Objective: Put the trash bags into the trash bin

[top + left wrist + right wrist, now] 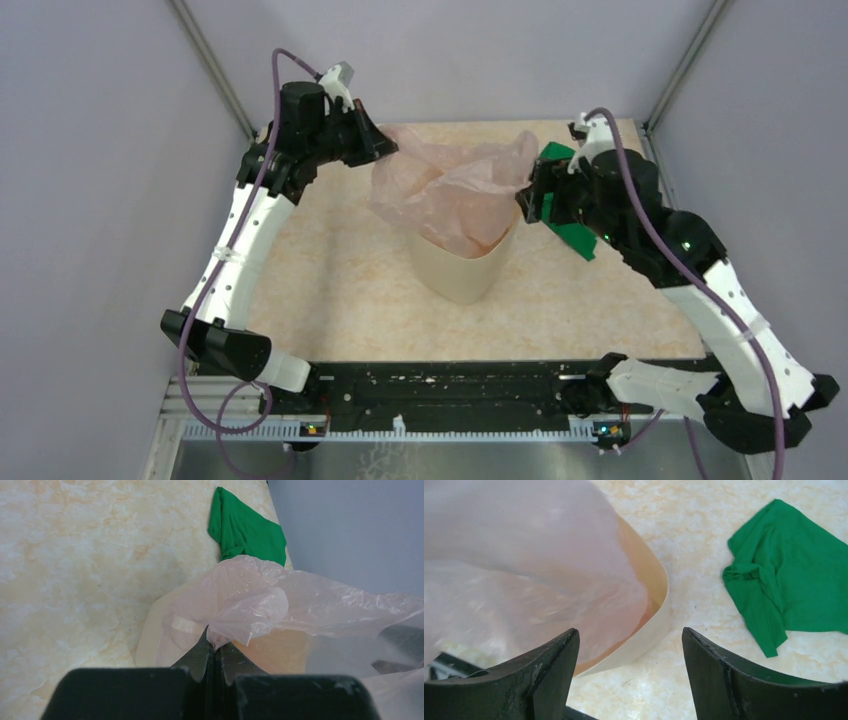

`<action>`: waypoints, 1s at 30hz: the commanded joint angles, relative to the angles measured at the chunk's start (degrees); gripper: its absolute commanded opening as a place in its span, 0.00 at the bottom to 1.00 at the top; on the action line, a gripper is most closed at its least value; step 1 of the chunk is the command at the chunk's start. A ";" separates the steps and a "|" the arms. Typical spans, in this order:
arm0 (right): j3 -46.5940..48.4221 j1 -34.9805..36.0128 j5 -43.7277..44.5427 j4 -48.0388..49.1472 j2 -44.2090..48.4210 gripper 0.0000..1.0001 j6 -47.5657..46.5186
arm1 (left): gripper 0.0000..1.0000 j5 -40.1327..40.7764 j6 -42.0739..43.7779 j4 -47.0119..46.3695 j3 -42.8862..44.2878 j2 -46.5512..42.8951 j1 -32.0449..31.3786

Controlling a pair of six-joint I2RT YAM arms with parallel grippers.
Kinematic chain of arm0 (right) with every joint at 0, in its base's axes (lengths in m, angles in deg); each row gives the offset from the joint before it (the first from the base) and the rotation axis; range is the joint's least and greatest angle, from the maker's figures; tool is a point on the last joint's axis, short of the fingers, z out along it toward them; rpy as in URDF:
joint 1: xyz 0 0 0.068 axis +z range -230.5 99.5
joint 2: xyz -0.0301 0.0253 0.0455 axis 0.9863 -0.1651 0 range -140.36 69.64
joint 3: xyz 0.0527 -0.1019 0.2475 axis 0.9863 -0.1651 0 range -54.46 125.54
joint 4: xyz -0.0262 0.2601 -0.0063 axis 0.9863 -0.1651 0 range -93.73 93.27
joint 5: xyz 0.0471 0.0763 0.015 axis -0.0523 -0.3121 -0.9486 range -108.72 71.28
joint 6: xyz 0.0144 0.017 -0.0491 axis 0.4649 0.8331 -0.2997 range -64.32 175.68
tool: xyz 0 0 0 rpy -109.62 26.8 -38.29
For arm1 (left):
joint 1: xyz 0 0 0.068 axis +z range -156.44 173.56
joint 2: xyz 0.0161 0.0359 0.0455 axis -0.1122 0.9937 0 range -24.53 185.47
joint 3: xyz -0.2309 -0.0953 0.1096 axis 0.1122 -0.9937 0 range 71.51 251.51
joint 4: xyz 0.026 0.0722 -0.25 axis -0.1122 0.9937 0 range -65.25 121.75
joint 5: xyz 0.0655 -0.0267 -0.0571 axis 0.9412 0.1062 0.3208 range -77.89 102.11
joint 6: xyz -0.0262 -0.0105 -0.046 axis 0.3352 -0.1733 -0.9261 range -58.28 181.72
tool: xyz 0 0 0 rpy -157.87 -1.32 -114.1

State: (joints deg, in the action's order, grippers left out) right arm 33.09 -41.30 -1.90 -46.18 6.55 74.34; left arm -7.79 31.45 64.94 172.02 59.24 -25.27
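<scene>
The cream-beige trash bin (pixel 460 270) stands mid-table. The pale-pink trash bag (pixel 450 185) sits in its mouth and billows above the rim. My left gripper (pixel 385 150) is at the bag's far-left edge, shut on a pinch of the film (pixel 220 637), above the bin (pixel 147 630). My right gripper (pixel 530 195) is open at the bin's right side; its jaws stand wide apart and empty, with the bin's rim (pixel 659 615) and the bag (pixel 524 580) just ahead on the left.
A green cloth (pixel 575 235) lies on the table right of the bin, under my right arm; it also shows in the right wrist view (pixel 794 565) and in the left wrist view (pixel 245 530). Grey walls enclose the table.
</scene>
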 commanded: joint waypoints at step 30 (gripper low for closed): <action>-10.33 -6.85 -10.90 19.87 -1.47 0.18 -2.66 | 0.00 -3.15 -18.21 -18.44 -10.28 -6.80 -3.93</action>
State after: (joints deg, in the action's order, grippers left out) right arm 19.39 -46.28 -11.93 -28.98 5.72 72.20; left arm -10.94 19.13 54.09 164.94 56.90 -27.98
